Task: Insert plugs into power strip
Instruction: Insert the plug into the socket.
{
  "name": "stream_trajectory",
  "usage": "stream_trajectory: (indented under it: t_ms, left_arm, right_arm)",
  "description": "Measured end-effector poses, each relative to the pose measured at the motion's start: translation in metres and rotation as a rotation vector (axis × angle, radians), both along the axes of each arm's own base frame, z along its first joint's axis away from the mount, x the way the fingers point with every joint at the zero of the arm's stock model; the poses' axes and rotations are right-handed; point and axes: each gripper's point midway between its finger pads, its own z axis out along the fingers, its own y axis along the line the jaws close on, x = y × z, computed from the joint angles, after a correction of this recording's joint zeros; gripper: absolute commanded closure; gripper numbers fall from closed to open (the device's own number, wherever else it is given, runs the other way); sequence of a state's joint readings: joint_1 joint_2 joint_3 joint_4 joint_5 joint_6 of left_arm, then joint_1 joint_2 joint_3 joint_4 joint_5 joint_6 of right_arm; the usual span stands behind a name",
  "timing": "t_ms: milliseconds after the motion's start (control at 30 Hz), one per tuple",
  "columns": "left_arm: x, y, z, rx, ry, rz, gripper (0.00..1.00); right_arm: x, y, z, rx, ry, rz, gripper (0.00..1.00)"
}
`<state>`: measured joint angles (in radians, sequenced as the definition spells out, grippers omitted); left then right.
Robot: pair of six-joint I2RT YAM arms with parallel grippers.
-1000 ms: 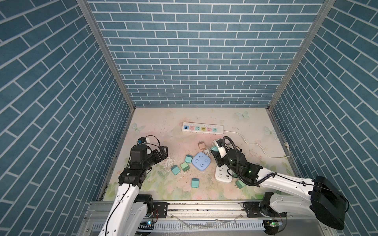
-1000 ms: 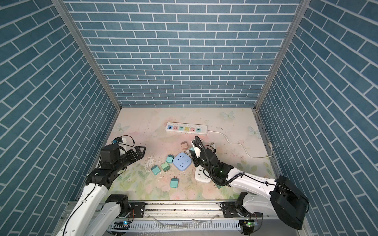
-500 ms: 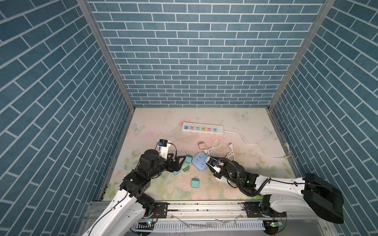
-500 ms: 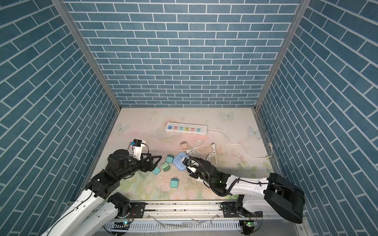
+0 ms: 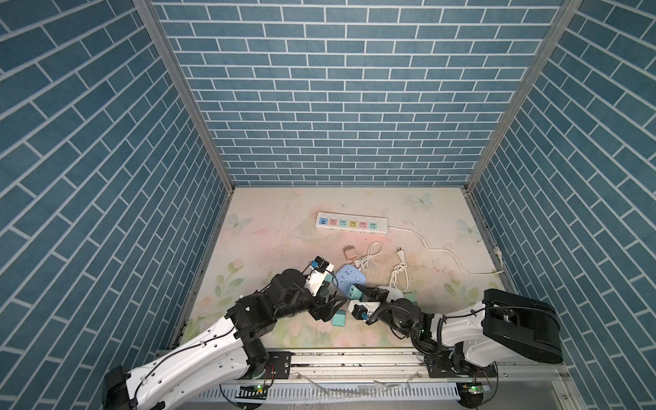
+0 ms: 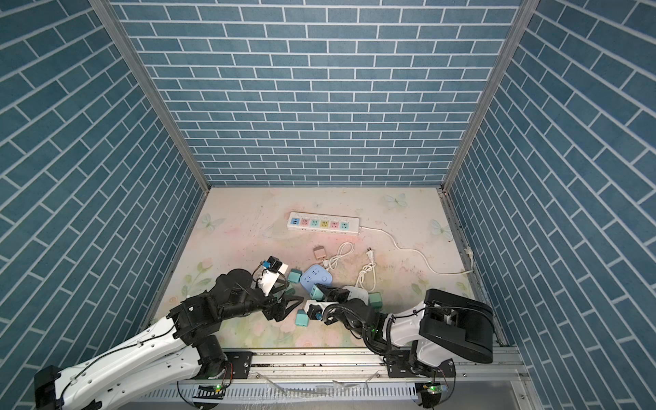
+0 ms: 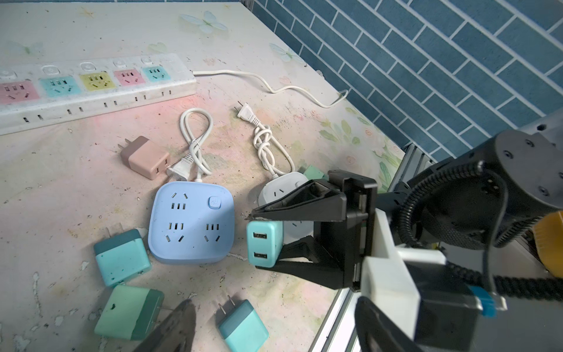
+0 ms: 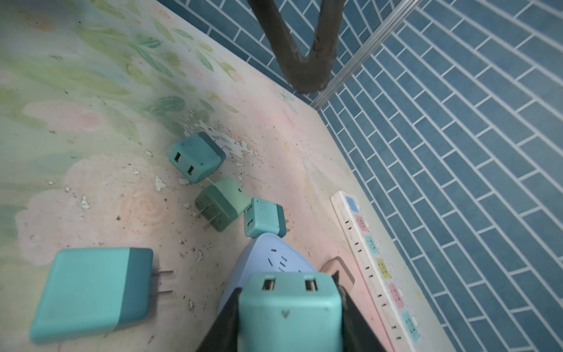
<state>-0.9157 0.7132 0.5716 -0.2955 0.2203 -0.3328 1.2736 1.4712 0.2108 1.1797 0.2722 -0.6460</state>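
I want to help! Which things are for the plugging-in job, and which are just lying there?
For the job: held teal plug, loose teal plugs, pinkish plug, long power strip.
Just lying about: blue socket block, white socket, white cords.

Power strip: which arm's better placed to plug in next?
Right. The right gripper holds a teal plug; the left gripper is open over loose plugs, holding none. The power strip has all sockets free.

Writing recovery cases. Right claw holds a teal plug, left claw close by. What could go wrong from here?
1. The right claw grips the teal plug with its USB face outward; prongs hidden, so insertion may need a regrasp.
2. The left claw hangs close; the two could collide.
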Motion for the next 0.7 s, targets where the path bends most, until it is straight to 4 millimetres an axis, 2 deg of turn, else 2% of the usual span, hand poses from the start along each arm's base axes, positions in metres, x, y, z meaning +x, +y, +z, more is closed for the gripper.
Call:
stream_trajectory:
  t_ms: [300,700]
  left_arm:
    - [-0.006,-0.002,0.007,-0.023,-0.014,-0.033,0.20]
    - [-0.018,-0.014,0.001,-0.022,0.019,-0.109,0.22]
  right_arm:
    - [-0.005,-0.002,0.013,0.053,-0.052,0.018,1.00]
    - [-0.013,0.005,0.033,0.070,-0.053,0.075,1.00]
